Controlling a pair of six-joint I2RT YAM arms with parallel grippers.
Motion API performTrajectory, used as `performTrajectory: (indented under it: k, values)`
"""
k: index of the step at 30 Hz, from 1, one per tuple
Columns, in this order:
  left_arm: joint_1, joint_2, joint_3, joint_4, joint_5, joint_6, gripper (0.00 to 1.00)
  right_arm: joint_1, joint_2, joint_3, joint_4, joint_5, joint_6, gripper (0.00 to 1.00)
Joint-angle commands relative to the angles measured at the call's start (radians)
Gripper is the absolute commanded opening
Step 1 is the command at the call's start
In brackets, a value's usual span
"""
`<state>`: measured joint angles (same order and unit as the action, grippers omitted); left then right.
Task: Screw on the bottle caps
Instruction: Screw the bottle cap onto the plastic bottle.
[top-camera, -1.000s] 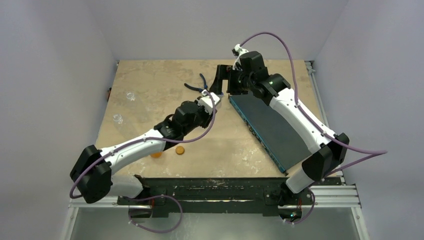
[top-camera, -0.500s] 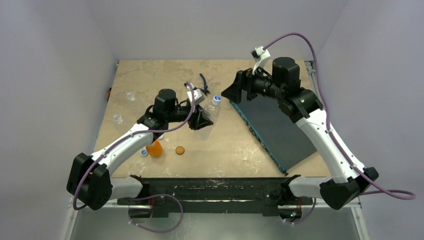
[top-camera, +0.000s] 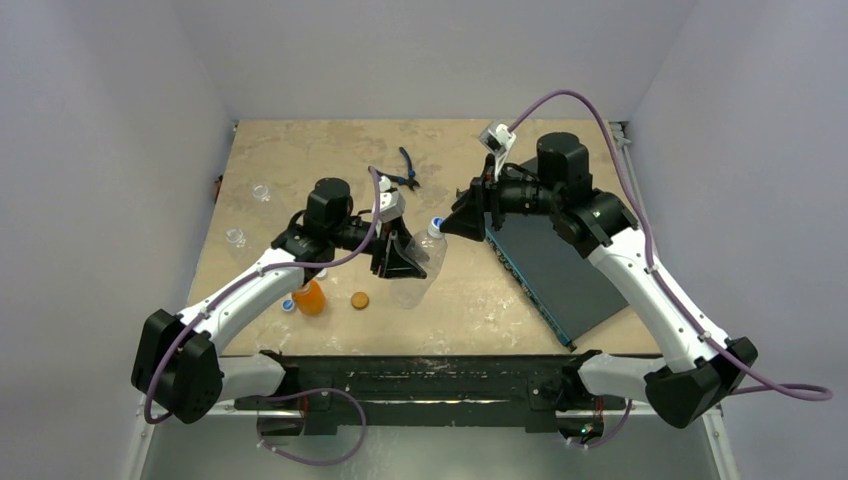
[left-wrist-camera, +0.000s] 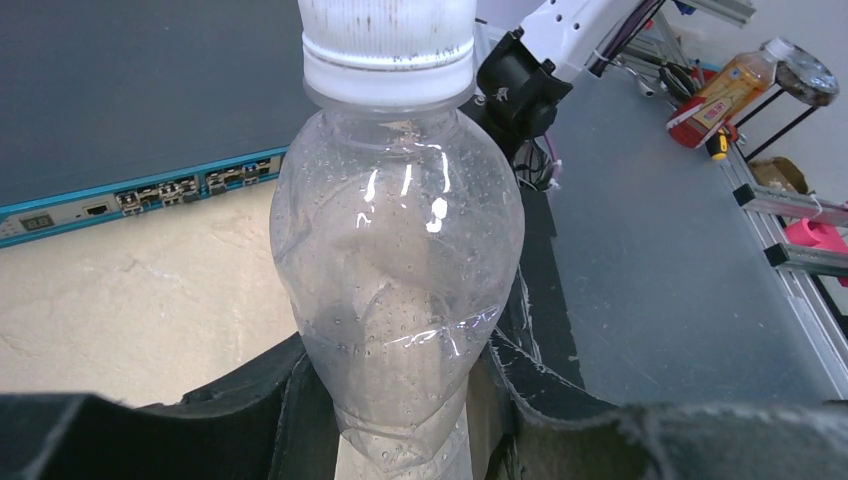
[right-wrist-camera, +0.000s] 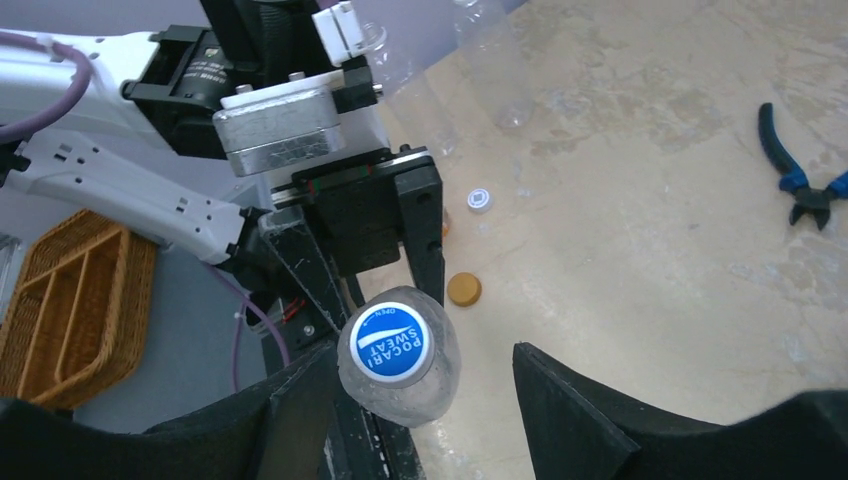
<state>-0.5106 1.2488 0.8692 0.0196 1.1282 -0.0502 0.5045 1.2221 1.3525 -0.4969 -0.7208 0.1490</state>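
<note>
– Over the middle of the table (top-camera: 300, 160), is that the clear bottle (top-camera: 418, 265) up off the surface?

– Yes. It is tilted, neck pointing toward the right arm. The left gripper (top-camera: 400, 258) pinches it around the lower body, one finger on each side.

– And the cap?

– The blue-and-white cap (right-wrist-camera: 392, 342) sits on the neck. I can't tell how far down the thread it is.

– So the right arm is doing the screwing?

– I'd say it's about to. The right gripper (top-camera: 463, 222) is at the neck with its fingers spread, one on each side of the cap. They aren't clamped on it. One finger looks very close, but I can't say if it touches.

– What comes next, then?

– My guess is that it closes squarely on the cap's rim, then turns the wrist while the left holds the bottle firm. That thin plastic may crumple or spin in the grip.

– And the rest?

– Plenty left. The orange bottle (top-camera: 311, 296) stands uncapped near the left arm, with the orange-brown cap (top-camera: 359, 299) just beside it and a small blue cap (top-camera: 288, 305) on its other side. Two more clear bottles (top-camera: 261, 190) wait by the left wall.
</note>
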Motion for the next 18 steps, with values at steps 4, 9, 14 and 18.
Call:
performTrajectory:
  k: [4, 9, 14, 18]
  values:
    - [0.007, -0.011, 0.008, 0.043, 0.080, -0.011, 0.00, 0.050, 0.017, 0.017, 0.036, -0.079, -0.047, 0.61]
    - [0.007, -0.002, 0.009, 0.043, 0.082, -0.011, 0.00, 0.070, 0.030, 0.021, 0.045, -0.051, -0.044, 0.51]
    - [0.008, 0.000, 0.004, 0.043, 0.079, -0.010, 0.00, 0.069, 0.022, 0.022, 0.063, -0.031, -0.024, 0.49]
    - [0.007, 0.004, 0.002, 0.042, 0.081, -0.009, 0.00, 0.070, 0.015, 0.013, 0.087, -0.038, -0.004, 0.50]
